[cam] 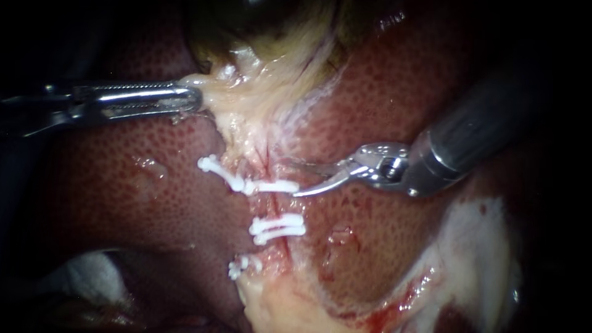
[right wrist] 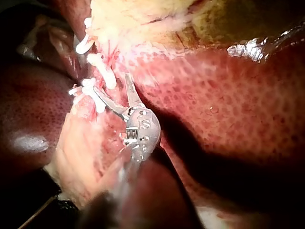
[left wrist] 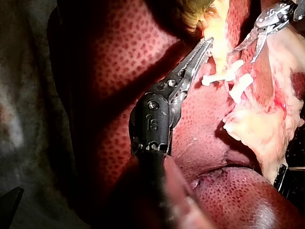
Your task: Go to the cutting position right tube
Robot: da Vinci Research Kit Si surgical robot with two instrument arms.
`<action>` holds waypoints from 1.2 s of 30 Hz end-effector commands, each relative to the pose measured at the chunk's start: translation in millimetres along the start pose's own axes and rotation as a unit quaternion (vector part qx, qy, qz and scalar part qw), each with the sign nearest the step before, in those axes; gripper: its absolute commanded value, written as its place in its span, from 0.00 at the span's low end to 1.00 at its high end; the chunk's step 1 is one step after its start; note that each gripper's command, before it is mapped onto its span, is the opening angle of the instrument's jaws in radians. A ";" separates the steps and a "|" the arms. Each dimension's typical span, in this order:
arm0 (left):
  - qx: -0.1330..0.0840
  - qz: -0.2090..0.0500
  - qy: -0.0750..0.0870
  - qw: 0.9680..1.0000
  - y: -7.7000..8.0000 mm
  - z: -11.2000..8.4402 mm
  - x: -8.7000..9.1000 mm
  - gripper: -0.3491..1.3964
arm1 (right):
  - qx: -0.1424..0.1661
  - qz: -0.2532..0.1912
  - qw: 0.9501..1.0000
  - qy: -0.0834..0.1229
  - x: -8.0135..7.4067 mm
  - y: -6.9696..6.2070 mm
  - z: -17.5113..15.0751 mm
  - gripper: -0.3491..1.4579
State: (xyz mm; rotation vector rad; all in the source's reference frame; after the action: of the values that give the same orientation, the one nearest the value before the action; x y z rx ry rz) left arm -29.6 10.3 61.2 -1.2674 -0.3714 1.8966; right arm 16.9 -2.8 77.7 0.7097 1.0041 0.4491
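Logged slender steel left instrument (cam: 192, 98) with jaws clamped on pale yellowish tissue (cam: 246, 102); right instrument (cam: 293, 179) with curved silver blades parted, tips just beside uppermost white plastic clip (cam: 259, 184).

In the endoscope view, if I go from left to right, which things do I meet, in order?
The left instrument, its jaws shut on pale tissue → upper white clip → right instrument, its jaws open.

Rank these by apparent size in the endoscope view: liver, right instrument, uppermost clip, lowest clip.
1. liver
2. right instrument, though it sits nearer the camera
3. uppermost clip
4. lowest clip, partly buried in tissue
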 end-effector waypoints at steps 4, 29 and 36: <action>-0.001 0.000 0.000 1.000 0.0 0.0 0.1 0.00 | 0.008 -0.003 1.000 -0.006 -0.9 -0.5 -0.3 0.99; 0.000 0.000 0.000 1.000 0.1 -0.1 0.2 0.00 | 0.051 -0.010 0.998 -0.030 -3.8 -1.7 5.9 0.98; 0.000 0.000 0.000 1.000 0.1 -0.1 0.2 0.00 | 0.059 -0.004 0.998 -0.018 -3.3 -1.8 6.7 0.98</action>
State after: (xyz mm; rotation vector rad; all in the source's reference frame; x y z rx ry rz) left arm -29.6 10.3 61.0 -1.2677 -0.3729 1.8960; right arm 21.3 -8.4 80.6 0.8222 1.0095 0.3679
